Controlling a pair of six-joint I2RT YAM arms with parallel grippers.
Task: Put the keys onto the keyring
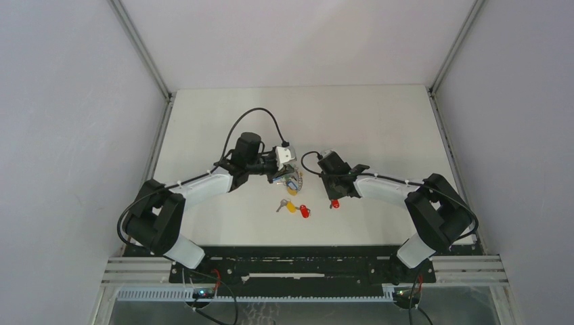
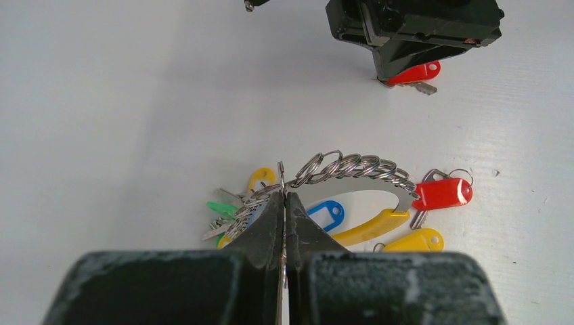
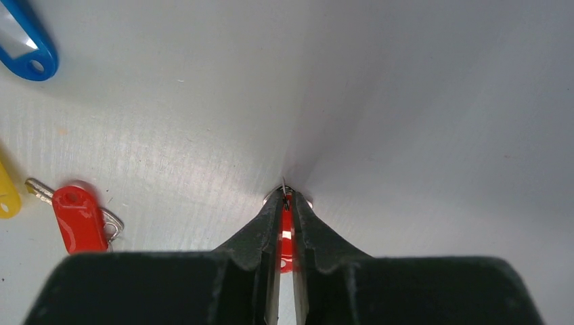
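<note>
Left claw [image 2: 284, 198] pinches the keyring [image 2: 352, 164]; right claw [image 3: 287, 200] seems clamped on a red key [image 3: 287, 240]; I should lift slowly.

far bench [image 1: 304, 115]: bare, wide passage | centre: keyring [image 1: 296, 183] pinched by left pincer [image 1: 290, 177], right pincer [image 1: 334, 201] clamping a red-tagged key [image 1: 334, 204] near it, narrow gap between | near side: loose yellow key [image 1: 288, 206] and red key [image 1: 304, 212] side by side in front of the keyring | flanks: left arm [image 1: 203, 186] and right arm [image 1: 389, 188] slant in from the sides
</note>
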